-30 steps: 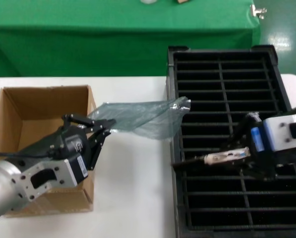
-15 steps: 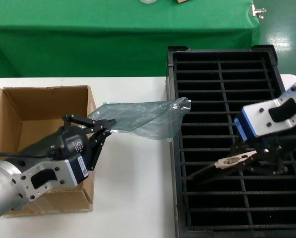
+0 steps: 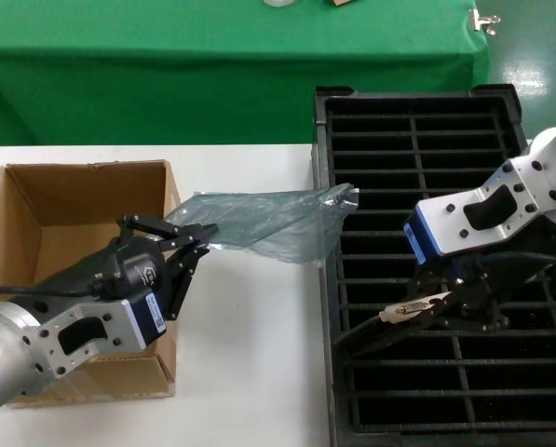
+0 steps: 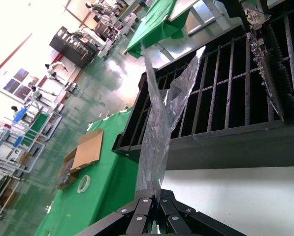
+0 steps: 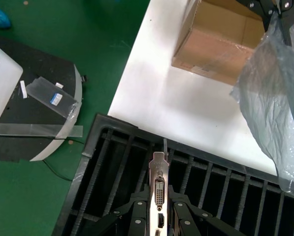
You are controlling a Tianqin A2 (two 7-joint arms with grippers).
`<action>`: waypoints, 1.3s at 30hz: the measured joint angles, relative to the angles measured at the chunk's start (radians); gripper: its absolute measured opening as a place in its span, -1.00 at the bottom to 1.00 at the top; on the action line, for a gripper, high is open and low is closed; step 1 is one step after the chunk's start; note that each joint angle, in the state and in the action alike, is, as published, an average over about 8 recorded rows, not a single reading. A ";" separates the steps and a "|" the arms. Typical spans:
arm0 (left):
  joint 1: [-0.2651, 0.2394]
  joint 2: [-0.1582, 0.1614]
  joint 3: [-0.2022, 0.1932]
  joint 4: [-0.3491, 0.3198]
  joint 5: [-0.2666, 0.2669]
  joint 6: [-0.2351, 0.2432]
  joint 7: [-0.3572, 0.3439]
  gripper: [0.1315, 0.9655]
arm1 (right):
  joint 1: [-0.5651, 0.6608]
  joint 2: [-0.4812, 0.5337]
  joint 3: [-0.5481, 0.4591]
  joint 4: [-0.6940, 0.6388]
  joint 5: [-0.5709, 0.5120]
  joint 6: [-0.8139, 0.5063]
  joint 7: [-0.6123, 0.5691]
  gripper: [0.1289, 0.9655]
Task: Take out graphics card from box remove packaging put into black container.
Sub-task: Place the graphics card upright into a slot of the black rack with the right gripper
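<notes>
From the head view, the right tool (image 3: pixel 445 312) has tilted since a second ago and now holds the graphics card (image 3: pixel 410 309) edge-down over the black container (image 3: pixel 417 107), so slotting looks close. The left tool (image 3: pixel 192 244) hasn't budged, pinching the bag (image 3: pixel 268 219) beside the box (image 3: pixel 35 200) above the worktop (image 3: pixel 250 372).

Left wrist view: the fingers (image 4: pixel 147 209) are clamped on the bag's (image 4: pixel 161 118) end.

Right wrist view: the tool (image 5: pixel 157 209) grips the card (image 5: pixel 159 189) upright over the slots.

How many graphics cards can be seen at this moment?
1. The graphics card is held in the right claw above the black container. The box looks empty, though its near part is hidden by the left arm.
</notes>
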 joint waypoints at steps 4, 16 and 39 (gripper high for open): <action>0.000 0.000 0.000 0.000 0.000 0.000 0.000 -0.98 | -0.005 0.000 0.000 -0.007 -0.010 0.000 -0.003 -0.86; 0.000 0.000 0.000 0.000 0.000 0.000 0.000 -0.98 | -0.011 0.053 0.000 0.029 -0.004 0.000 0.013 -0.86; 0.000 0.000 0.000 0.000 0.000 0.000 0.000 -0.98 | -0.050 0.086 0.000 0.038 -0.034 0.000 -0.018 -0.86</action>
